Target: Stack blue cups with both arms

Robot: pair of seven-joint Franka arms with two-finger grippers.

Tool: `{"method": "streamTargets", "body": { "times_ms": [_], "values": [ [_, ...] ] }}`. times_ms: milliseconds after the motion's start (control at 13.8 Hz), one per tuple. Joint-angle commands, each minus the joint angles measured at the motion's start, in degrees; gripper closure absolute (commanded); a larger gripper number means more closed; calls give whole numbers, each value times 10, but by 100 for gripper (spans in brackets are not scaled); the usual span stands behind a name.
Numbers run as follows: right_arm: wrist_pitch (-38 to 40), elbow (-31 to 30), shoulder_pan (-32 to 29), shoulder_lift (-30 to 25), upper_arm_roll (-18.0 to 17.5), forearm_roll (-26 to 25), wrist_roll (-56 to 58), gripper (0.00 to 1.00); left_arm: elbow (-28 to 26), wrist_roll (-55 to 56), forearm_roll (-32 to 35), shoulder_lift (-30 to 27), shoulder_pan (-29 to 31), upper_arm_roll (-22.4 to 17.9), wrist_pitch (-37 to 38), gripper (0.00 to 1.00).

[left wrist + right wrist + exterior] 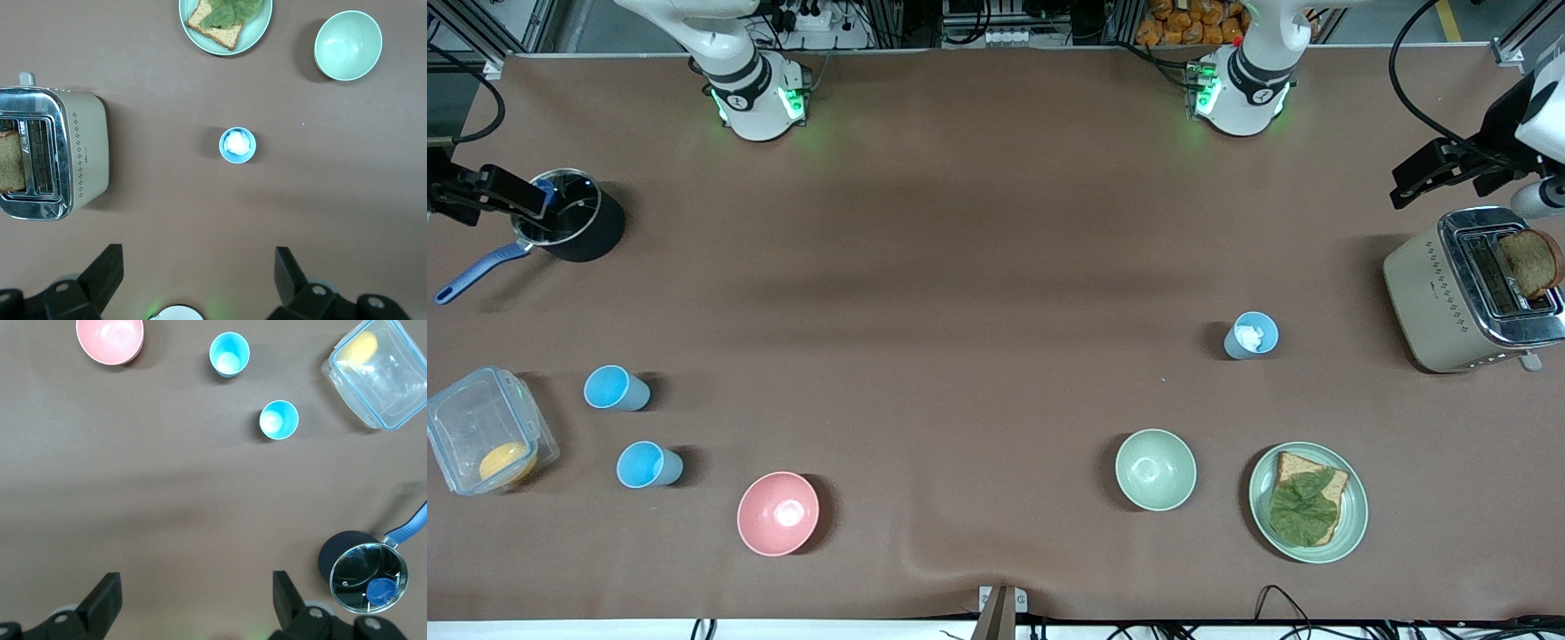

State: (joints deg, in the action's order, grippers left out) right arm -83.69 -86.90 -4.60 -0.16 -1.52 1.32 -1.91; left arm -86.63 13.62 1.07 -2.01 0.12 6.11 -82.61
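Three blue cups stand upright and apart on the table (960, 267), none nested yet, so the stacking looks not yet begun. Two sit near the right arm's end: one cup (615, 388) just beside the clear lidded box (482, 442), and a second cup (648, 465) at about 5 o'clock from the first, close to the pink bowl (777, 513). The third cup (1251, 335), with something white inside, stands toward the left arm's end, at about 2 o'clock from the pale green bowl (1155, 469) and near the toaster (1467, 293). This split probably gives each arm a cup within reach. The left gripper (199, 273) hangs high over the table above the toaster's end, fingers spread and empty; the right gripper (197, 597) hangs over the saucepan (567, 216), fingers likewise spread, holding nothing.
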Motion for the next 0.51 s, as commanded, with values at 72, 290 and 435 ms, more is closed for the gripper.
{"method": "streamTargets", "body": {
  "times_ms": [72,290,435],
  "values": [
    [8,24,4,10,7,2,1,0,6,-13,-10,-4,3,2,8,0],
    [9,26,0,10,9,5,1,0,6,-10,-11,-3,2,2,8,0],
    [9,26,0,19,9,5,1,0,6,-1,-11,-3,1,1,8,0]
  ]
}}
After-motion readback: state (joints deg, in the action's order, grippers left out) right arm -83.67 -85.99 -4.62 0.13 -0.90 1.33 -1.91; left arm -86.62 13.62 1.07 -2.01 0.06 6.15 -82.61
